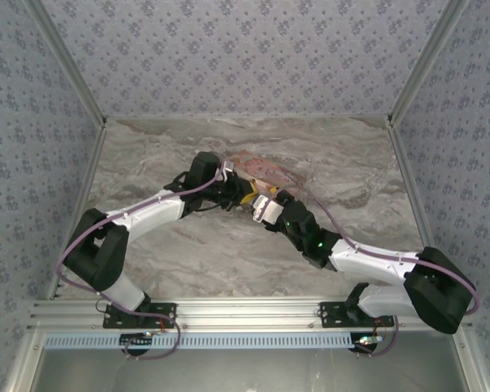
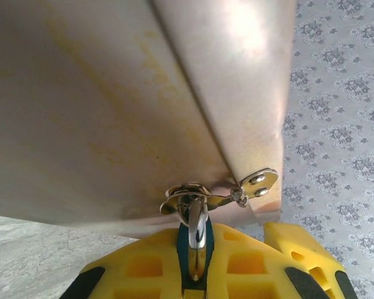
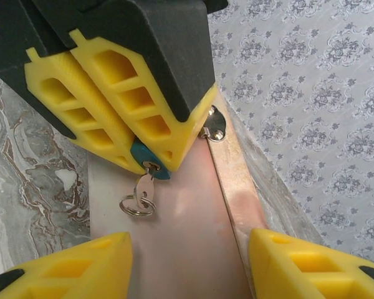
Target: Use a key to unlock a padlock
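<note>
The tiny blue padlock (image 2: 186, 246) sits pinched between my left gripper's (image 2: 196, 252) yellow fingers, and its silvery shackle (image 2: 197, 227) passes through the hasp on the pink box (image 2: 112, 112). In the right wrist view the padlock's (image 3: 151, 163) keyhole end pokes out from those fingers. A small silver key (image 3: 144, 185) is stuck in it, with its ring (image 3: 136, 205) hanging over the box (image 3: 187, 218). My right gripper (image 3: 187, 265) is open just below the key and does not touch it. In the top view the left gripper (image 1: 233, 194) and the right gripper (image 1: 261, 206) meet at the box (image 1: 265, 170).
The box lies on a marble-patterned table (image 1: 188, 261) near its middle. Patterned walls (image 1: 245, 49) close off the back and both sides. A metal hasp plate (image 2: 262, 182) is screwed to the box corner beside the shackle.
</note>
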